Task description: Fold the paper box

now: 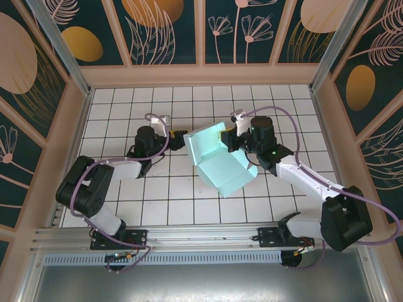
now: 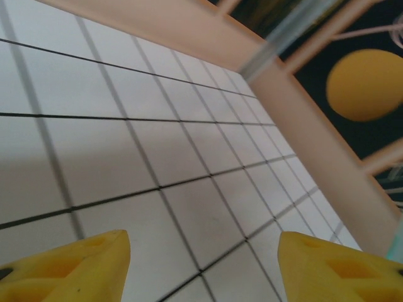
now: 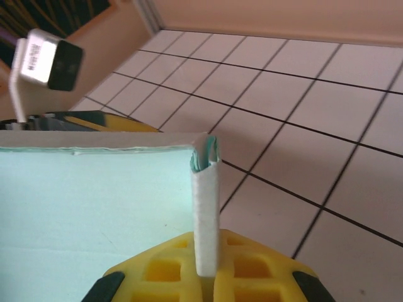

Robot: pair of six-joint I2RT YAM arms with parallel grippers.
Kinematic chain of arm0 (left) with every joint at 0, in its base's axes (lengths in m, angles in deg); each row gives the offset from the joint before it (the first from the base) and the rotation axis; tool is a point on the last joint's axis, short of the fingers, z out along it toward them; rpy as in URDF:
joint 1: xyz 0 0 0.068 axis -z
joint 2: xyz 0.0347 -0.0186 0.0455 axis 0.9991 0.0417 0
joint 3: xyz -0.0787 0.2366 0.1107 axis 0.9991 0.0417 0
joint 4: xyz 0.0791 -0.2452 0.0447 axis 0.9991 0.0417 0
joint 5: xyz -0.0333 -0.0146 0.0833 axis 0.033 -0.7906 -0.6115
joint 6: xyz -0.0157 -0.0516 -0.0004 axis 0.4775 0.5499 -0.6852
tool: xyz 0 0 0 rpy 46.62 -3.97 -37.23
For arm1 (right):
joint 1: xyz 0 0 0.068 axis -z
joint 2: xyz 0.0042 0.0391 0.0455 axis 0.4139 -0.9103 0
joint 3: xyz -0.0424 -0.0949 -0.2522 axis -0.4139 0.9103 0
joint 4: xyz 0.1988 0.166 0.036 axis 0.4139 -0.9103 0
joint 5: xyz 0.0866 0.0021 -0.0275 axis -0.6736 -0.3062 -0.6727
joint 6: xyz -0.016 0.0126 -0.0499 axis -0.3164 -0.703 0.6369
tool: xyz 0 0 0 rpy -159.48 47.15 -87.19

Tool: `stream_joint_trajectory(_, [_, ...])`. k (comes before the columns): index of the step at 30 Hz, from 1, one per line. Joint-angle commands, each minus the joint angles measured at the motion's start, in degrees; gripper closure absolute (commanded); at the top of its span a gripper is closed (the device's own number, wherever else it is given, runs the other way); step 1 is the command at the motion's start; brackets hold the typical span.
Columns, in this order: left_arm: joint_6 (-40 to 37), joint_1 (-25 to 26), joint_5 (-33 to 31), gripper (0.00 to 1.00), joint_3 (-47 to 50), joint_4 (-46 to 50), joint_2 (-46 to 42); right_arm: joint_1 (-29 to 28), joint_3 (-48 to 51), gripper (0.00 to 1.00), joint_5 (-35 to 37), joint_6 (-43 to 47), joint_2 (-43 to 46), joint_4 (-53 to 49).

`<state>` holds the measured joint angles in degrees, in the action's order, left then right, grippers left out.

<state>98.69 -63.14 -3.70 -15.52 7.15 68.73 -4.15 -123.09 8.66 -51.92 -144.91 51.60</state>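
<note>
The right hand [image 3: 208, 274] is clamped on the box [image 1: 220, 162], its yellow fingers [image 3: 164, 270] pinching a doubled-over corner edge of thin card that stands upright between them. From that grip the pale mint sheet spreads to the hand's left as a raised flat wall with a whitish cut edge along its top, and lower panels slope away, creased into a half-formed open tray resting on the white tiled surface [image 1: 157, 201]. Just past the wall's far end sits the left hand [image 1: 179, 134], fingers apart, holding nothing.
</note>
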Motion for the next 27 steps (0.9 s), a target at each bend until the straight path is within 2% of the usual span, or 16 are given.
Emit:
stream_joint_trajectory(1, [1.34, 1.68, 5.89, 0.38, -2.23, -6.79, 0.87, -0.48, 1.01, 1.0, -4.33, -0.35, 1.06, 6.0])
stream_joint_trajectory(7, [0.56, 3.49, 9.05, 0.38, -4.68, -6.45, 1.73, -0.73, 0.83, 1.0, -4.58, -0.17, 0.54, 5.86])
stream_joint_trajectory(13, [0.72, 4.95, 10.37, 0.38, -6.73, -6.02, 3.31, -2.41, -0.1, 1.0, -1.22, 1.03, -0.68, 5.41])
stream_joint_trajectory(27, [3.44, 6.5, 11.07, 0.39, -9.9, -8.76, 6.43, -11.24, -7.42, 1.0, 18.48, 9.29, -10.07, -3.7])
